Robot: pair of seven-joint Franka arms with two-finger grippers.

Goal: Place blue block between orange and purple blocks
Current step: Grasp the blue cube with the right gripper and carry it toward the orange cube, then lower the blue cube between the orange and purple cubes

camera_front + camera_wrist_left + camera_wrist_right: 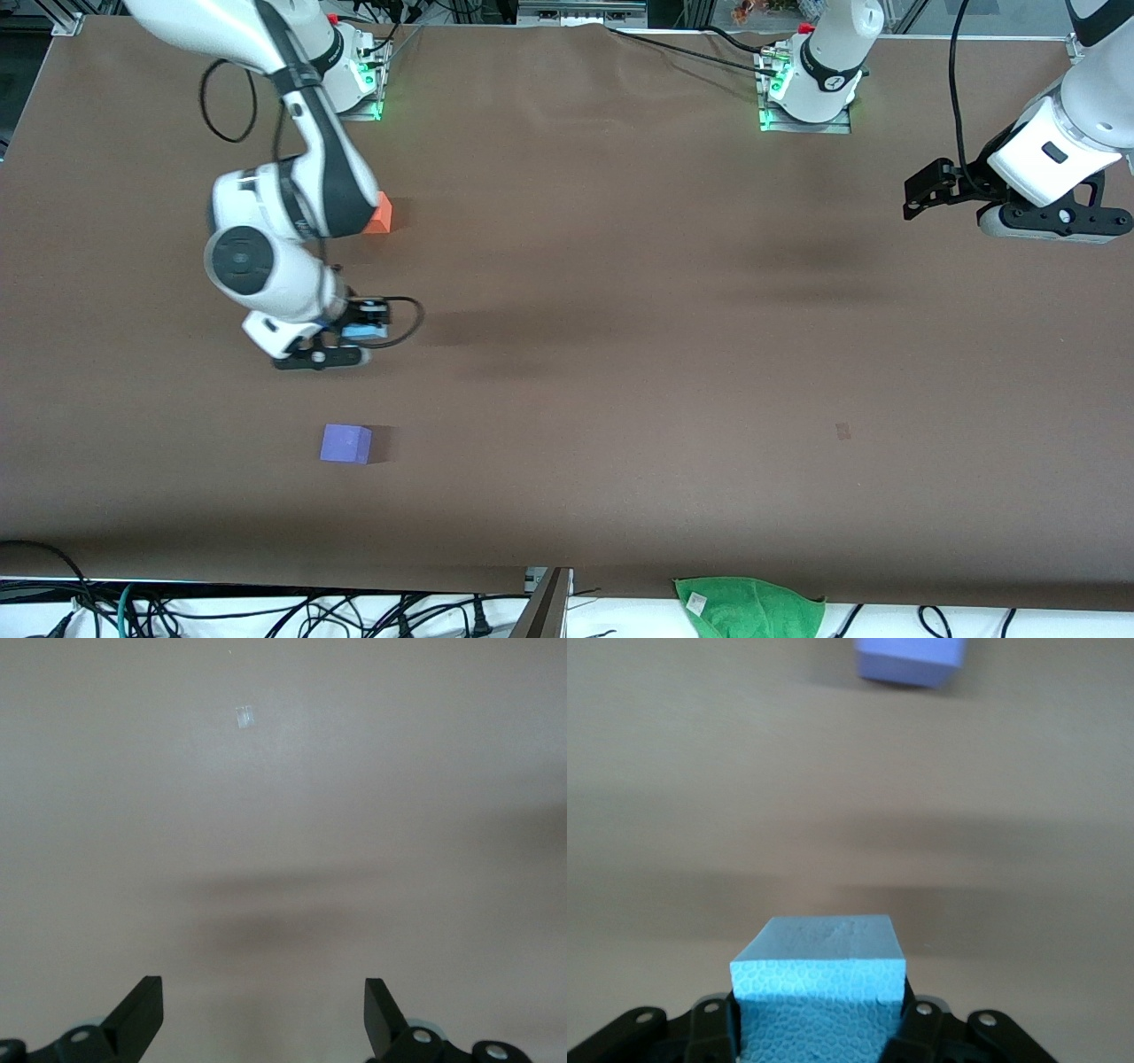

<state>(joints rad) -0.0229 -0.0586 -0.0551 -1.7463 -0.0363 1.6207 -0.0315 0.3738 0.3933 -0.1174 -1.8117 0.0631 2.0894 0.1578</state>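
the right gripper (pixel 341 341) is over the brown table (pixel 620 310) toward the right arm's end, in the stretch between the two other cubes. its fingers are closed on the blue block (pixel 361 331), which shows only as a small sky-blue patch under the wrist in the front view. in the right wrist view the blue block (pixel 820 988) fills the gap between the two black fingers (pixel 713 1032), each finger pressed flat against one side face; its smooth top face and pebbled front face are both visible. the block is held clear of the table surface.

the orange block (pixel 380 213) rests on the table, farther from the front camera than the right gripper, and is partly covered by the right arm's forearm. the purple block (pixel 345 443) rests on the table, nearer to the front camera than the right gripper and well apart from it. in the right wrist view the purple block (pixel 911 660) is cut off at the frame edge, in line with the held cube.

the left gripper (pixel 926 190) waits in the air over the left arm's end of the table. its fingers (pixel 142 1014) stand wide apart and hold nothing; only bare table surface lies below them.

a green cloth (pixel 749 607) lies at the table edge nearest the front camera.
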